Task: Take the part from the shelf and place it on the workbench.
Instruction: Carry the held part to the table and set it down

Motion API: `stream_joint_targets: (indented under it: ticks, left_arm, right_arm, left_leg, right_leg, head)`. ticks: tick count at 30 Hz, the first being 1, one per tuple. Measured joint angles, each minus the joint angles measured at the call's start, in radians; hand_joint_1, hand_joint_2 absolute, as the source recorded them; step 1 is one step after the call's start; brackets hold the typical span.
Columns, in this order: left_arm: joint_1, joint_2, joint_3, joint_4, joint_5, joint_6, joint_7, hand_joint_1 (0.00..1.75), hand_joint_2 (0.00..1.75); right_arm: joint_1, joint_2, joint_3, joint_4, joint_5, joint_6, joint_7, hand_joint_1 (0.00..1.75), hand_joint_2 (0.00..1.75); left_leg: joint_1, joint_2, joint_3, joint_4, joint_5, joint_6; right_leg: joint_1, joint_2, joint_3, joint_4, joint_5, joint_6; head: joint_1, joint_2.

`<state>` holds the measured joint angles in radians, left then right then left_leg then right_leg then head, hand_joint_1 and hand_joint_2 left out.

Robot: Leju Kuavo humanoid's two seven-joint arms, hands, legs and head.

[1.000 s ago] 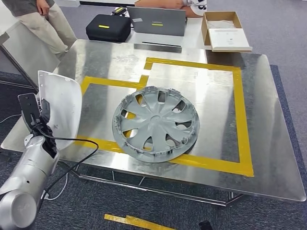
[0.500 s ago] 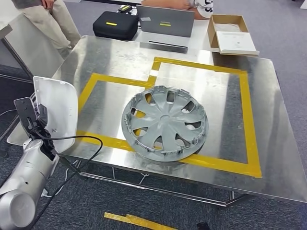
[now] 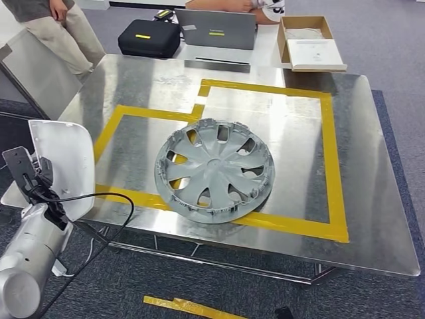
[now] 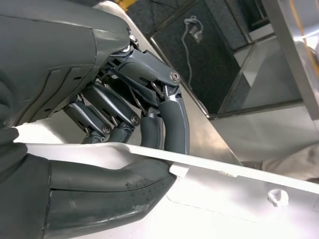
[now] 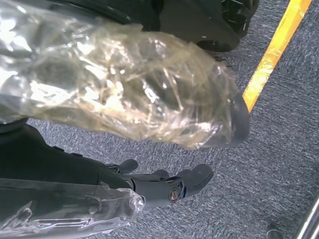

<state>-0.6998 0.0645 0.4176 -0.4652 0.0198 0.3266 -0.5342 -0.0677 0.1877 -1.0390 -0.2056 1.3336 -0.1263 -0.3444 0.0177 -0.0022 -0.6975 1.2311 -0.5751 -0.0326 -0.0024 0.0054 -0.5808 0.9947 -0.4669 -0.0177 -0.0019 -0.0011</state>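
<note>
My left hand [image 3: 41, 181] grips a white curved plastic part [image 3: 65, 165] by its edge, holding it upright over the near left corner of the metal workbench [image 3: 373, 173]. Up close in the left wrist view, the thumb [image 4: 112, 181] lies under the part's thin rim [image 4: 233, 172] and the dark fingers [image 4: 169, 124] curl over it. A grey wheel cover [image 3: 215, 169] lies flat mid-bench, across a yellow tape outline [image 3: 333, 166]. My right hand [image 5: 165, 186] hangs over grey carpet, fingers stretched out and holding nothing.
Behind the bench stand a black case [image 3: 149, 37], a laptop [image 3: 216, 29] and an open cardboard box [image 3: 311, 43]. A person [image 3: 55, 26] stands at the back left. A black cable [image 3: 107, 212] loops from my left arm. A loose strip of yellow tape [image 3: 188, 307] lies on the carpet.
My left hand and the white part have shifted left and a little lower, toward the bench's near left corner. The view swung briefly and came back. The wheel cover has not moved.
</note>
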Motion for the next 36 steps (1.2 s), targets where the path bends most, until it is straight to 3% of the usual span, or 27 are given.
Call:
stream_joint_targets:
  ticks: [1,2,3,5,7,8,11,12,15,16,17,18,20,22,23,26,28,30,32,33,34,36]
  left_arm:
    - [0.005,0.001,0.002,0.002,0.0,0.0,0.0,1.75,1.75]
    - [0.009,0.002,0.003,0.005,0.0,0.0,0.001,1.75,1.75]
    - [0.012,0.003,0.004,0.006,0.0,0.0,0.001,1.75,1.75]
    - [0.012,0.005,0.005,0.008,0.0,0.0,0.001,1.75,1.75]
    - [0.012,0.007,0.005,0.009,0.0,0.0,0.001,1.71,1.75]
    - [0.012,0.008,0.005,0.01,0.0,0.0,0.001,1.4,1.75]
    - [0.013,0.008,0.007,0.011,0.0,0.001,0.001,0.12,1.75]
    - [0.012,0.008,0.009,0.011,0.0,0.006,0.0,0.0,1.31]
    - [0.012,0.008,0.014,0.012,-0.005,0.027,-0.005,0.0,0.0]
    - [0.012,0.008,0.016,0.012,-0.008,0.035,-0.007,0.0,0.0]
    - [0.012,0.008,0.017,0.012,-0.011,0.042,-0.008,0.0,0.0]
    - [0.011,0.009,0.018,0.012,-0.013,0.049,-0.009,0.0,0.0]
    - [0.006,0.011,0.02,0.012,-0.017,0.06,-0.01,0.0,0.0]
    - [-0.006,0.018,0.022,0.012,-0.02,0.071,-0.01,0.0,0.0]
    - [-0.012,0.022,0.023,0.012,-0.021,0.078,-0.01,0.0,0.0]
    - [-0.026,0.039,0.027,0.012,-0.023,0.095,-0.008,0.0,0.0]
    - [-0.035,0.054,0.03,0.011,-0.028,0.103,-0.008,0.0,0.0]
    - [-0.041,0.066,0.035,0.011,-0.032,0.106,-0.007,0.0,0.0]
    - [-0.039,0.073,0.04,0.011,-0.033,0.106,-0.007,0.0,0.0]
    - [-0.038,0.075,0.042,0.011,-0.033,0.106,-0.006,0.0,0.0]
    - [-0.039,0.077,0.044,0.011,-0.033,0.106,-0.006,0.0,0.0]
    - [-0.043,0.081,0.045,0.011,-0.034,0.106,-0.006,0.0,0.0]
  right_arm:
    - [0.001,0.0,0.0,0.0,0.0,0.0,0.0,0.0,0.0]
    - [0.001,0.0,0.0,0.0,0.0,0.0,0.0,0.0,0.0]
    - [0.001,0.0,0.0,0.0,0.0,0.0,0.0,0.0,0.0]
    - [0.0,0.0,0.001,0.0,0.0,0.0,0.0,0.0,0.0]
    - [-0.001,0.0,0.001,0.0,0.0,0.0,0.0,0.0,0.0]
    - [-0.001,0.0,0.002,0.0,0.0,0.0,0.0,0.0,0.0]
    - [0.0,0.0,0.002,0.0,-0.001,0.0,0.0,0.0,0.0]
    - [0.0,0.0,0.002,0.0,-0.001,0.0,0.0,0.0,0.0]
    - [0.001,0.0,0.003,0.0,-0.001,0.001,0.002,0.0,0.0]
    - [0.002,0.0,0.003,0.0,-0.001,0.002,0.004,0.0,0.0]
    - [0.002,0.0,0.003,0.0,-0.001,0.002,0.006,0.0,0.0]
    - [0.003,0.0,0.003,0.0,-0.001,0.003,0.007,0.0,0.0]
    - [0.002,0.0,0.003,0.0,-0.001,0.004,0.008,0.0,0.0]
    - [0.0,0.0,0.006,0.0,-0.001,0.004,0.009,0.0,0.0]
    - [0.0,0.0,0.007,0.0,0.0,0.005,0.01,0.0,0.0]
    - [0.003,0.0,0.009,0.0,0.0,0.005,0.011,0.0,0.0]
    - [0.003,0.0,0.009,0.0,0.001,0.005,0.011,0.0,0.0]
    - [0.002,0.0,0.01,0.0,0.002,0.005,0.011,0.0,0.0]
    - [0.003,0.0,0.01,0.0,0.002,0.005,0.012,0.0,0.0]
    - [0.004,0.0,0.01,0.0,0.002,0.005,0.012,0.0,0.0]
    - [0.003,0.0,0.01,0.0,0.002,0.005,0.013,0.0,0.0]
    - [0.003,0.001,0.01,0.0,0.002,0.005,0.013,0.0,0.0]
  left_leg:
    - [0.0,0.0,-0.02,0.044,-0.011,-0.001]
    - [0.0,0.0,-0.026,0.054,-0.003,-0.001]
    - [0.0,0.0,-0.012,0.024,0.023,0.0]
    - [0.0,0.0,0.052,-0.105,0.091,0.004]
    - [-0.002,-0.001,0.097,-0.202,0.118,0.009]
    - [-0.004,-0.001,0.103,-0.216,0.115,0.013]
    - [-0.002,-0.001,0.102,-0.222,0.118,0.028]
    - [0.0,0.0,0.103,-0.224,0.12,0.035]
    - [0.0,0.002,0.102,-0.225,0.121,0.045]
    - [0.0,0.002,0.102,-0.224,0.12,0.045]
    - [-0.001,0.002,0.102,-0.224,0.12,0.045]
    - [-0.001,0.001,0.103,-0.224,0.12,0.045]
    - [-0.001,0.001,0.106,-0.224,0.119,0.042]
    - [-0.005,0.0,0.105,-0.222,0.117,0.034]
    - [-0.006,0.0,0.103,-0.221,0.118,0.029]
    - [-0.004,0.0,0.099,-0.216,0.113,0.013]
    - [-0.002,0.0,0.076,-0.16,0.073,0.005]
    - [-0.001,0.0,0.019,-0.032,0.01,-0.001]
    - [-0.001,0.0,-0.024,0.06,-0.015,-0.003]
    - [-0.001,0.0,-0.024,0.057,0.0,-0.002]
    - [-0.001,0.0,-0.003,0.012,0.033,0.0]
    - [-0.002,0.0,0.064,-0.125,0.099,0.006]
  right_leg:
    - [0.0,0.0,0.0,0.0,0.0,0.0]
    - [0.001,0.0,0.0,0.001,-0.001,0.0]
    - [0.001,0.001,0.001,0.002,-0.001,0.0]
    - [0.002,0.001,0.002,0.005,-0.004,0.004]
    - [0.006,0.002,-0.001,0.01,-0.007,0.012]
    - [0.007,0.002,-0.004,0.011,-0.007,0.016]
    - [0.007,0.002,-0.013,0.018,-0.015,0.03]
    - [0.006,0.001,-0.026,0.044,-0.033,0.035]
    - [0.002,0.0,-0.112,0.228,-0.122,0.047]
    - [0.001,0.0,-0.139,0.283,-0.138,0.049]
    - [0.001,0.0,-0.151,0.305,-0.136,0.05]
    - [0.0,0.0,-0.143,0.285,-0.116,0.049]
    - [0.0,-0.001,-0.082,0.157,-0.048,0.044]
    - [0.001,-0.001,-0.022,0.042,-0.012,0.038]
    - [0.002,0.0,-0.009,0.019,-0.01,0.034]
    - [0.002,0.003,-0.006,0.014,-0.008,0.018]
    - [-0.002,0.003,-0.004,0.009,-0.003,0.005]
    - [-0.001,0.003,-0.004,0.009,-0.003,0.0]
    - [0.0,0.003,-0.004,0.009,-0.003,-0.001]
    - [0.001,0.003,-0.003,0.01,-0.004,-0.001]
    - [0.001,0.003,-0.002,0.01,-0.004,0.0]
    - [0.003,0.004,-0.001,0.013,-0.006,0.004]
  head:
    - [0.0,0.0]
    - [0.0,0.0]
    - [0.0,0.0]
    - [-0.001,0.0]
    - [0.0,0.0]
    - [-0.001,0.0]
    - [0.0,0.0]
    - [0.002,0.0]
    - [0.007,0.0]
    - [0.007,0.0]
    - [0.007,0.0]
    - [0.007,0.0]
    - [0.007,0.0]
    - [0.006,0.0]
    - [0.006,0.0]
    - [0.005,0.0]
    - [0.001,0.0]
    - [-0.002,0.0]
    - [-0.002,0.0]
    - [-0.002,0.0]
    - [-0.002,0.0]
    - [-0.002,0.0]
